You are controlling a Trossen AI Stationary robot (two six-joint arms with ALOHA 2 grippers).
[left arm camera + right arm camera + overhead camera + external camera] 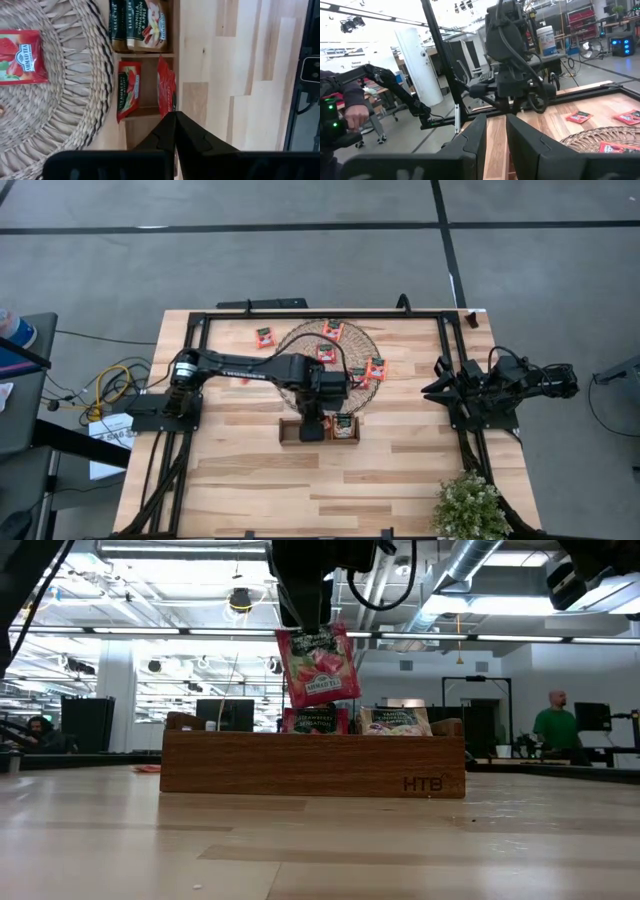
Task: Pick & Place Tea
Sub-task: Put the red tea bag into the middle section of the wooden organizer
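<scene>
My left gripper (305, 602) hangs over the small wooden tray (310, 768), shut on a red tea sachet (318, 665). In the left wrist view that sachet (166, 92) shows edge-on over the tray's middle compartment, where another red sachet (127, 90) stands; the neighbouring compartment holds dark and pale sachets (137, 25). More red sachets lie on the round woven mat (300, 340), such as one (333, 331) at its far side, and one lies on the table (264, 336). My right gripper (496, 131) waits open at the table's right side, holding nothing. My left gripper pinches the red sachet's top edge (308, 636) between its two fingers, coming from above and pointing down. The sachet hangs below the fingers, slightly tilted, its face toward the table's near edge. Its lower edge (322, 698) is clear of the tray and of the sachets in it.
A small green plant (470, 505) stands at the near right corner. A black frame (300, 313) runs along the table's far and side edges. People (553, 725) show in the room beyond. Bare wood lies near the front edge (300, 490).
</scene>
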